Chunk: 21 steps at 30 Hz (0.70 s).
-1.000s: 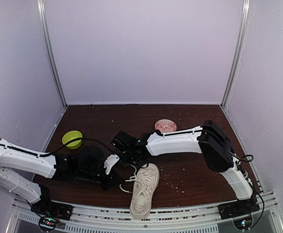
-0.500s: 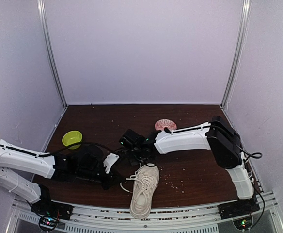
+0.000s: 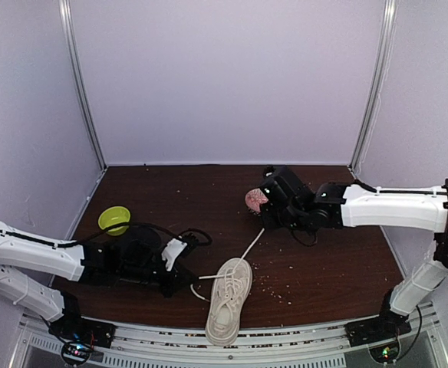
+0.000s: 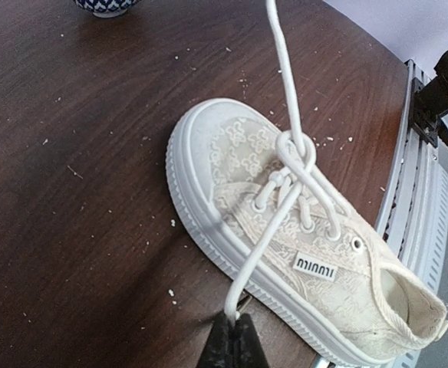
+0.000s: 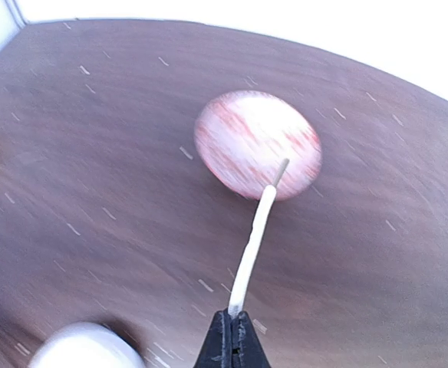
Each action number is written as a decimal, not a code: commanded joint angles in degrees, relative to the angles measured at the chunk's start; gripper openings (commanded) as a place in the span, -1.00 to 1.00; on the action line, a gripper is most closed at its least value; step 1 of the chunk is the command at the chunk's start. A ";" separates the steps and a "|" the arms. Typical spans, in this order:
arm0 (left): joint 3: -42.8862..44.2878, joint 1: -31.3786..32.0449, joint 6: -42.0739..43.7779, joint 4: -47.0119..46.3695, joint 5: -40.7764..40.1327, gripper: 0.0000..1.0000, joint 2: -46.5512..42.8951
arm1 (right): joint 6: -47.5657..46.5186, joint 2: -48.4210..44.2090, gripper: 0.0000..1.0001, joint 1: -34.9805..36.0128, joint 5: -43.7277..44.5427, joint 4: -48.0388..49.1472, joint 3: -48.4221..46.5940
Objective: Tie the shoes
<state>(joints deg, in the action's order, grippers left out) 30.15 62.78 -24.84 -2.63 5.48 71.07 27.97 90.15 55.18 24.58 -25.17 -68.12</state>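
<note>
The cream shoe (image 3: 228, 301) lies at the near edge of the table, toe toward the back. In the left wrist view the shoe (image 4: 285, 230) has its two white laces crossed in a simple knot (image 4: 294, 149) over the eyelets. My left gripper (image 3: 187, 277) sits just left of the shoe. It is shut on one lace (image 4: 264, 238), pinched at the left gripper's (image 4: 235, 322) tip. My right gripper (image 3: 268, 219) is behind and right of the shoe. The right gripper (image 5: 232, 316) is shut on the other lace (image 5: 251, 245), which runs taut (image 3: 248, 247) from the knot.
A pink bowl (image 3: 255, 198) stands just behind the right gripper, and shows blurred in the right wrist view as the pink bowl (image 5: 257, 144). A green bowl (image 3: 114, 220) is at the left. The pink bowl, blue-patterned outside (image 4: 105, 6), sits beyond the shoe's toe. The metal rail (image 4: 423, 153) runs along the table's near edge.
The right arm has swung from beside the shoe's toe to the back right, shutting on a lace and drawing it taut. The left arm has held still with its lace.
</note>
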 commanded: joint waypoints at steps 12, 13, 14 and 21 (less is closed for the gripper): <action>2.26 -1.84 -3.00 2.20 0.65 -1.00 -1.77 | 6.17 -30.88 -1.00 0.98 -10.55 6.64 29.81; 2.78 -2.74 -3.81 0.67 1.92 -1.00 -1.40 | 4.95 -32.58 -1.00 2.53 -13.09 9.92 30.30; 3.47 -3.69 -4.70 -0.95 3.34 -1.00 -1.12 | 3.70 -34.03 -1.00 4.58 -14.81 12.66 30.35; 10.96 -7.34 -4.43 -7.94 10.59 -1.00 3.80 | -3.06 -30.34 -1.00 22.69 -21.01 28.04 23.75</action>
<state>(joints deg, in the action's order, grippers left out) 36.42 56.97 -29.02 -2.50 10.13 72.36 29.47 55.79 70.98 9.61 -10.07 -39.79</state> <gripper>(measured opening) 0.015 0.009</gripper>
